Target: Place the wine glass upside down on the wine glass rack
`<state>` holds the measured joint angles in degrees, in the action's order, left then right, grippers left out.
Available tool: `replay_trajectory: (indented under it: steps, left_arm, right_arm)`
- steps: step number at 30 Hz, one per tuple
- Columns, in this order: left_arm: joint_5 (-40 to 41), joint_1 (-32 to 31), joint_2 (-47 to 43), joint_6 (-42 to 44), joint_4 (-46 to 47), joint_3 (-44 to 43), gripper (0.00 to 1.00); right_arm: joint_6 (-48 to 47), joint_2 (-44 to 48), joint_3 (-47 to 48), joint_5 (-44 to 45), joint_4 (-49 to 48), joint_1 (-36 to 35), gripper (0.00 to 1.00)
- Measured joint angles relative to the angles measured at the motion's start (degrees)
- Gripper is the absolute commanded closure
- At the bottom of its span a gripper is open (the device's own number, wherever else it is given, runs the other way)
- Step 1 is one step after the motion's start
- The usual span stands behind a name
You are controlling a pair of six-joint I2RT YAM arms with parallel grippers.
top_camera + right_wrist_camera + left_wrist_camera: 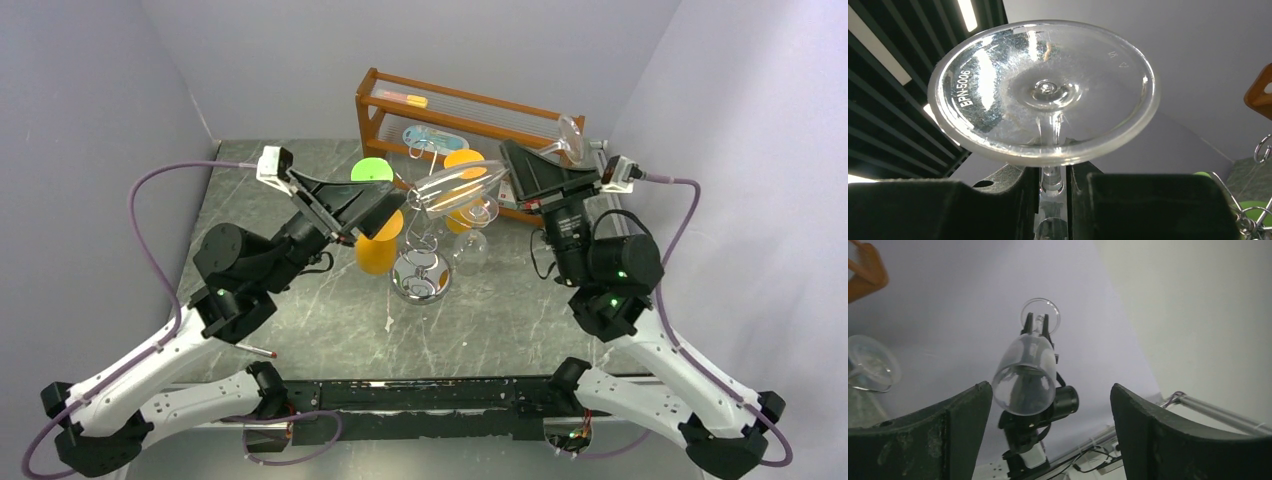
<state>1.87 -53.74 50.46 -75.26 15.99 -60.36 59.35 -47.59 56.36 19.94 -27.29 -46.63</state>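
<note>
My right gripper point(520, 172) is shut on the stem of the clear wine glass point(455, 187) and holds it lying nearly level in the air, bowl toward the left, foot point(570, 138) toward the right. The bowl hangs above the chrome wire wine glass rack point(420, 275). In the right wrist view the stem point(1051, 176) sits between my right gripper's point(1052, 186) fingers, under the round foot point(1045, 90). My left gripper point(388, 200) is open and empty just left of the bowl. In the left wrist view the left gripper point(1050, 432) faces the bowl's mouth point(1024, 390).
A second clear glass point(470, 245) stands or hangs beside the rack. An orange cup point(378, 252) stands left of the rack, with a green disc point(372, 170) and an orange disc point(465, 160) behind. A brown wooden shelf unit point(460, 110) stands at the back.
</note>
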Motion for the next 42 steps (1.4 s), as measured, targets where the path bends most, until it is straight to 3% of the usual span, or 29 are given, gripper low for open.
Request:
replay_trajectory:
  steps: [8,16,24,29,37,42]
  left_arm:
    - [0.68,0.0,-2.99,11.06,-11.74,-3.85,0.04]
    - [-4.57,-0.02,-2.4,24.65,-19.45,-10.8,0.05]
    - [-20.98,-0.28,4.22,29.79,-15.06,-10.73,0.07]
    - [-26.1,-2.69,9.77,32.04,-11.54,-7.65,0.08]
    - [-29.46,-6.12,9.27,37.81,-4.31,-4.61,0.11]
    - [-25.9,-6.29,7.78,29.79,-2.62,-4.15,0.1]
  right_arm:
    - [-1.66,5.88,0.72,-2.78,10.45,0.0,1.0]
    - [-14.6,9.51,3.45,-18.43,23.56,0.0,1.0]
    - [-33.0,11.28,6.21,-38.18,35.8,0.0,1.0]
    - [-41.42,9.94,4.74,-46.49,39.89,0.0,1.0]
    - [-45.09,9.09,1.81,-54.93,39.87,0.0,1.0]
    - [-47.56,8.96,1.11,-57.0,39.17,0.0,1.0]
